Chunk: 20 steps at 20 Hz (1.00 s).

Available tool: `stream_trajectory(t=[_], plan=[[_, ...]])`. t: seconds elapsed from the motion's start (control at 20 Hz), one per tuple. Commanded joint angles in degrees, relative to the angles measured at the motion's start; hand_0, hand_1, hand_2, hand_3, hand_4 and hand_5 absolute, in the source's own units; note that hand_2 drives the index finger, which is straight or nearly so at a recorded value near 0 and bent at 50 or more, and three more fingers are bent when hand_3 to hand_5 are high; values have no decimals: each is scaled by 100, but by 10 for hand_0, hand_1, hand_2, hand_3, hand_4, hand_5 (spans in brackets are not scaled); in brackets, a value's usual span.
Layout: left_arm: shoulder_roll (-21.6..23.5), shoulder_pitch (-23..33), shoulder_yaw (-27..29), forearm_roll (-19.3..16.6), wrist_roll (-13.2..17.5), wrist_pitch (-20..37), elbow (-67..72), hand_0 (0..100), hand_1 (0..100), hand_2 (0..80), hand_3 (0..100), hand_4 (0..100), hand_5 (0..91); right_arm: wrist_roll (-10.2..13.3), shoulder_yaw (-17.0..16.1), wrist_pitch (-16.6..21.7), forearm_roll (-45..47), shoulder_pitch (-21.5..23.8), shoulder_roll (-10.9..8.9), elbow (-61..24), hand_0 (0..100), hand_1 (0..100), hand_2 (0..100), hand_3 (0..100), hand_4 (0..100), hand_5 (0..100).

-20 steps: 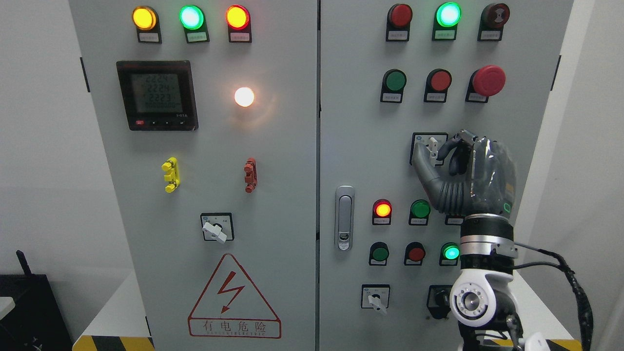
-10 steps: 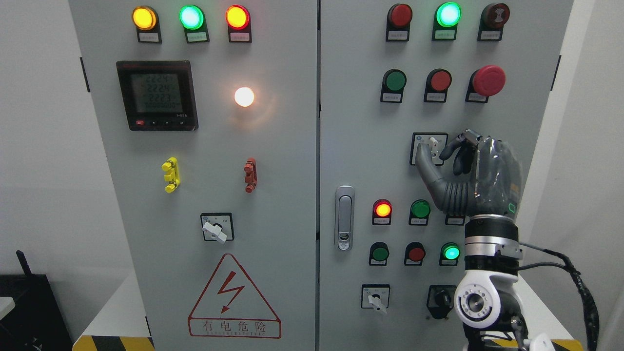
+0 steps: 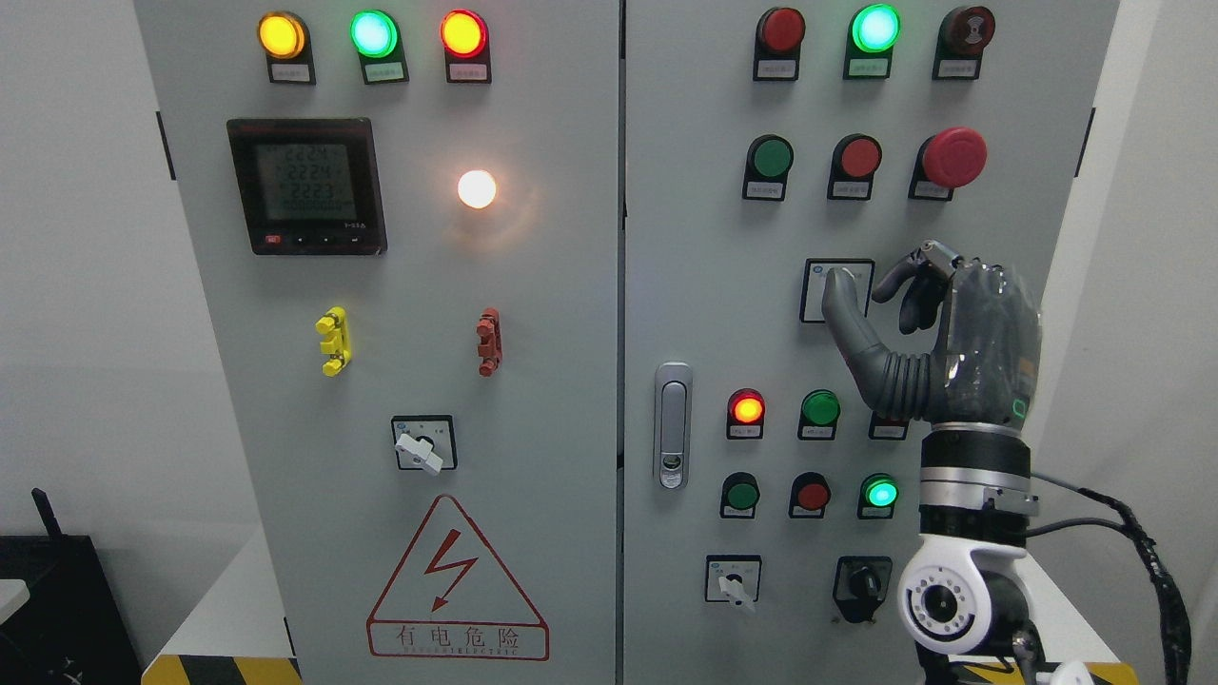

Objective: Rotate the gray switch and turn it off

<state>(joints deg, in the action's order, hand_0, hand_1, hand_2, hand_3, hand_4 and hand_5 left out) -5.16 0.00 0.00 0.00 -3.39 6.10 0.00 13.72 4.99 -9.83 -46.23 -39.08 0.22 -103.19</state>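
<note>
Where the gray switch sits on its square plate in the middle of the cabinet's right door, my right hand is raised in front of it. My thumb covers most of the switch and seems to touch it, while my curled fingers hang just to its right; whether they close on the knob I cannot tell, because the thumb hides it. My forearm rises from the lower right corner, with a black cable looping beside the wrist.

Just below the switch run two rows of small lamps: a lit red one, a dark green one, and lower down a lit green one. Above it stands a big red mushroom button. Near the bottom are a white selector and a black knob. On the left door I see a meter, a glowing white lamp and a red lightning warning triangle.
</note>
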Motion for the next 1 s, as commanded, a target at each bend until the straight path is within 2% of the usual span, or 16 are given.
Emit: stream_trajectory(t=[0.0, 0.05, 0.1, 0.15, 0.2, 0.3, 0.35, 0.4, 0.45, 0.5, 0.55, 0.7, 0.95], plan=[[-3, -53, 44, 114, 5, 32, -141, 120, 389, 0, 0, 0, 0, 289, -85, 673, 9, 251, -214, -492, 262, 292, 668, 992, 979, 1000], [-3, -53, 44, 114, 5, 32, -141, 120, 389, 0, 0, 0, 0, 350, -120, 954, 0, 321, -259, -500, 266, 281, 658, 999, 980, 1000], [6, -53, 44, 114, 5, 32, -141, 120, 389, 0, 0, 0, 0, 377, -164, 1183, 9, 392, -311, -535, 288, 212, 593, 998, 963, 978], [-3, -53, 44, 114, 5, 32, -141, 120, 389, 0, 0, 0, 0, 377, -191, 1359, 9, 479, -407, -579, 291, 208, 583, 986, 949, 962], [6, -53, 44, 114, 5, 32, -141, 120, 389, 0, 0, 0, 0, 369, -209, 1500, 9, 602, -539, -614, 289, 215, 544, 917, 845, 845], [-3, -53, 44, 114, -4, 32, -141, 120, 389, 0, 0, 0, 0, 316, -244, 1659, 9, 734, -715, -676, 302, 214, 512, 765, 667, 677], [6, -53, 44, 114, 5, 32, -141, 120, 389, 0, 0, 0, 0, 272, -261, 1755, 18, 787, -777, -711, 308, 210, 475, 634, 505, 446], [6, -53, 44, 114, 5, 32, -141, 120, 389, 0, 0, 0, 0, 168, -288, 1870, 27, 840, -830, -729, 324, 177, 426, 501, 374, 292], [-3, -53, 44, 114, 5, 23, -141, 120, 389, 0, 0, 0, 0, 19, -305, 1940, 27, 910, -882, -790, 342, 133, 404, 445, 310, 216], [6, -53, 44, 114, 5, 32, -141, 120, 389, 0, 0, 0, 0, -131, -305, 1941, 27, 981, -927, -843, 363, 53, 327, 349, 212, 112], [-3, -53, 44, 114, 5, 32, -141, 120, 389, 0, 0, 0, 0, -272, -305, 1941, 35, 999, -953, -861, 362, 9, 263, 282, 145, 50], [6, -53, 44, 114, 5, 32, -141, 120, 389, 0, 0, 0, 0, -440, -305, 1941, 35, 1051, -962, -878, 299, 0, 144, 150, 33, 0], [6, -53, 44, 114, 5, 32, -141, 120, 389, 0, 0, 0, 0, -642, -314, 1941, 35, 1209, -1137, -1001, 207, 0, 62, 74, 0, 0]])
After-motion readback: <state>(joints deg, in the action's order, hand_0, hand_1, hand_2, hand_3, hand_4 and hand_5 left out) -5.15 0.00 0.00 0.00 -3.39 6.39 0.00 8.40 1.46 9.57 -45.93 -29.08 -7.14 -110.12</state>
